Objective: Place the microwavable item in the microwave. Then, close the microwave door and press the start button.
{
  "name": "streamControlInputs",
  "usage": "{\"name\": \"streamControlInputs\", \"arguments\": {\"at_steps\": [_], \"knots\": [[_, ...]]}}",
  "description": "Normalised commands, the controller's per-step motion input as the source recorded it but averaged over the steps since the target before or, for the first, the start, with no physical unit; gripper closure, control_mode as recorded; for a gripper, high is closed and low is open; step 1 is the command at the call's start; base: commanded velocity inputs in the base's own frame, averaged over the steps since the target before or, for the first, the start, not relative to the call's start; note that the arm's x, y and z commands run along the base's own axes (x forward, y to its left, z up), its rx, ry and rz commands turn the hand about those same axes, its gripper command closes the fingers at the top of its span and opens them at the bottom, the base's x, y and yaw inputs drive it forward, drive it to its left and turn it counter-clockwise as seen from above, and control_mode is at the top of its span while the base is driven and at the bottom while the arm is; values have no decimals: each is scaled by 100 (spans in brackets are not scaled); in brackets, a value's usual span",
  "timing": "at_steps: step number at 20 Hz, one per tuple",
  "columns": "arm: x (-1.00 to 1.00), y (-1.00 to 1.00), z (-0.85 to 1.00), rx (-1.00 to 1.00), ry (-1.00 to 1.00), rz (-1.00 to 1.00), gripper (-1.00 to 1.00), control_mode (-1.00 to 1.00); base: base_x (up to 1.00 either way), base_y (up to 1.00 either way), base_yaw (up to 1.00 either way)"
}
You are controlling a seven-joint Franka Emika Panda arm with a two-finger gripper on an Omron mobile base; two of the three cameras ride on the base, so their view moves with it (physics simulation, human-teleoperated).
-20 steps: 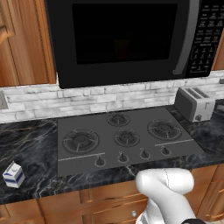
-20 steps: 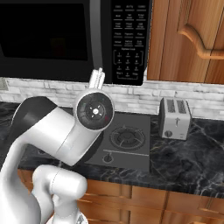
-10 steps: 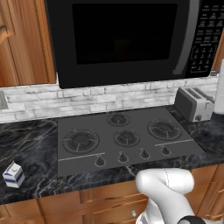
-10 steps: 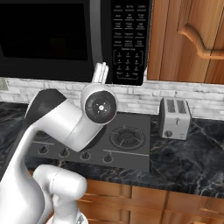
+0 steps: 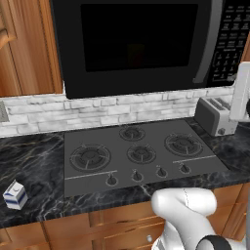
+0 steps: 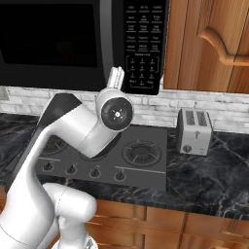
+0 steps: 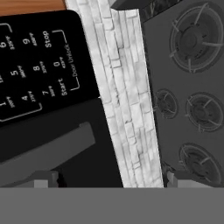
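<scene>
Arm raised, hand (image 6: 116, 78) up high

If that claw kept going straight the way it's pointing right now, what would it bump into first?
Most likely the microwave: the gripper points at the lower edge of its keypad panel, near the Start key, with the door handle beside it. How much gap remains is hard to judge.

A black marble worktop with white veining (image 5: 34, 161) is seen running across the kitchen, and a dark grey four-burner gas cooktop with a row of knobs (image 5: 139, 154) is set into it. Behind it, the wall is faced with a whitish-grey stone brick backsplash (image 5: 107, 112). Warm brown wooden upper cabinets (image 6: 209, 44) are mounted above, one with an arched panel, and matching wooden base cabinets (image 6: 194, 228) are fitted below the worktop. The light is even and soft.
</scene>
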Motion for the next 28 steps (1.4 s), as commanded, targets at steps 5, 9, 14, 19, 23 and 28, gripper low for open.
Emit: {"name": "streamControlInputs", "arguments": {"at_steps": [5,9,14,19,23,28], "knots": [[19,-14,0,0,0,0,-100,-100,0,0,0],[22,-9,-1,0,0,0,-100,-100,0,0,0],[25,-2,-13,0,0,0,-100,-100,0,0,0],[23,-6,-18,0,0,0,-100,-100,0,0,0],[22,-6,-18,0,0,0,-100,-100,0,0,0],[21,-8,-13,0,0,0,-100,-100,0,0,0]]}}
